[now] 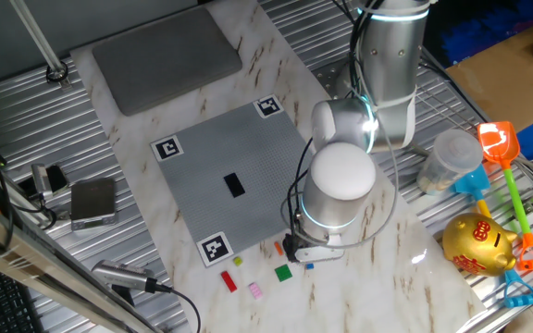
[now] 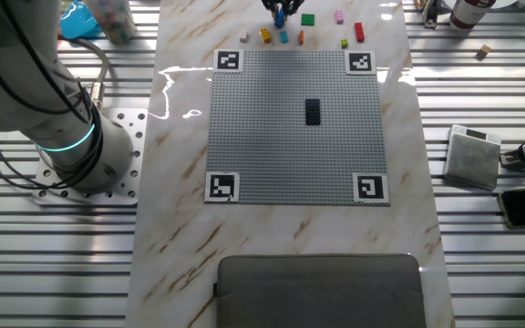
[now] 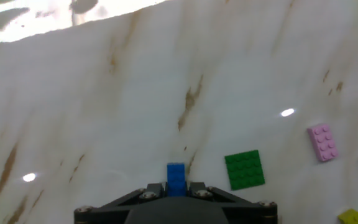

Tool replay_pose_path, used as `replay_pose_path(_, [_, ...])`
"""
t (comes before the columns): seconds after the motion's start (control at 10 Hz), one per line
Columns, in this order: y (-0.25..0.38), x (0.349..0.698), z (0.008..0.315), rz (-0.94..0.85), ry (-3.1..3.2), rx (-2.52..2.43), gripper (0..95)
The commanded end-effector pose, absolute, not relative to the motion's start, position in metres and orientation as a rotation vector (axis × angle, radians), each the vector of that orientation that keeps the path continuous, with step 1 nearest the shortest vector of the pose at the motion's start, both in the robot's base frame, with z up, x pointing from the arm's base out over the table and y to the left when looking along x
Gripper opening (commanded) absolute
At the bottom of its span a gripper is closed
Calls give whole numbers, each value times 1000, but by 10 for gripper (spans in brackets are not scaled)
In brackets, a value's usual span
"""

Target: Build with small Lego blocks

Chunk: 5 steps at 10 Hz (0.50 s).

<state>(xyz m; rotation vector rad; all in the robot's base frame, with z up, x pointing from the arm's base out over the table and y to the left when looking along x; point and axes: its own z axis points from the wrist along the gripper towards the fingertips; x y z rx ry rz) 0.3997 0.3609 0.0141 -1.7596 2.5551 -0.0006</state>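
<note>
The gripper (image 3: 176, 191) is low over the marble, its fingers pinching a small blue brick (image 3: 176, 176) that pokes out just ahead of the tips; so this looks like the pick-up step; a green brick (image 3: 244, 169) lies just beside to the right, a pink brick (image 3: 323, 142) farther right; next, I'd judge, comes a lift and a carry to the grey plate (image 2: 281, 137), where a black brick (image 2: 313, 111) already sits.

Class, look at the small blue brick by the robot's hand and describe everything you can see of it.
The blue brick is a tiny, narrow piece of glossy plastic with studs on top. It sits between the two fingers of the hand, one finger close on each side, over the marble table. Whether it rests on the table or is lifted cannot be told. A green brick lies apart from it.
</note>
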Motion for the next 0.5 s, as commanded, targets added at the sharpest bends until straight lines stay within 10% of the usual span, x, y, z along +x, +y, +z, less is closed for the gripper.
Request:
replay_pose_path(0.1, [356,398,21,-9,2600,-1700,0])
replay_pose_path(0.5, [335,396,32,-33,2610,-1706,0])
